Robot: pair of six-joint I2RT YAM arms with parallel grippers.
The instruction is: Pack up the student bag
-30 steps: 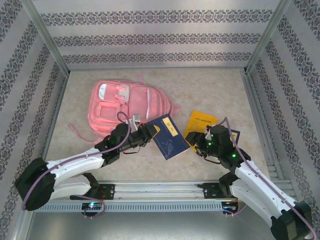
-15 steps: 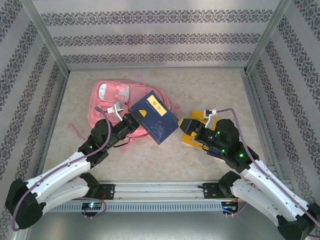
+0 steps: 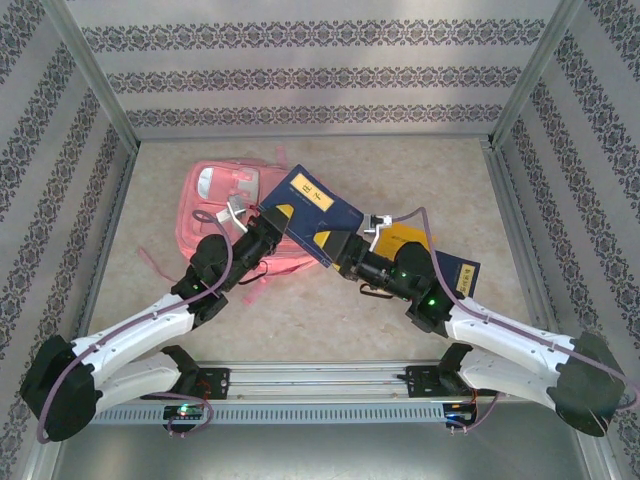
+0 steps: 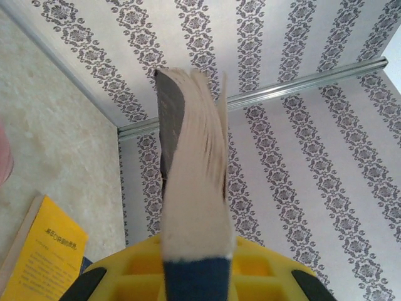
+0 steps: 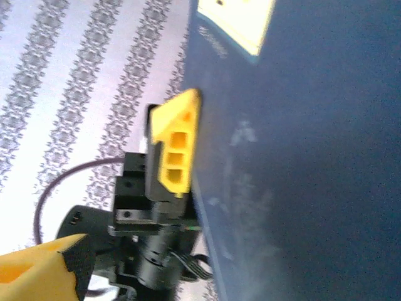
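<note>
Jaws of the left gripper [image 3: 280, 218] pinch a blue book [image 3: 320, 222] tilted over the pink backpack [image 3: 215, 210]; right gripper [image 3: 338, 248] gapes wide at its lower corner.

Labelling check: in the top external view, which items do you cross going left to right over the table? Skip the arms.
student bag → navy book, held over the bag's right edge → yellow book → second navy book

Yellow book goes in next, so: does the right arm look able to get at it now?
Probably yes: the yellow book lies flat, just beneath that arm's wrist, and the right gripper is open, close beside it.
</note>
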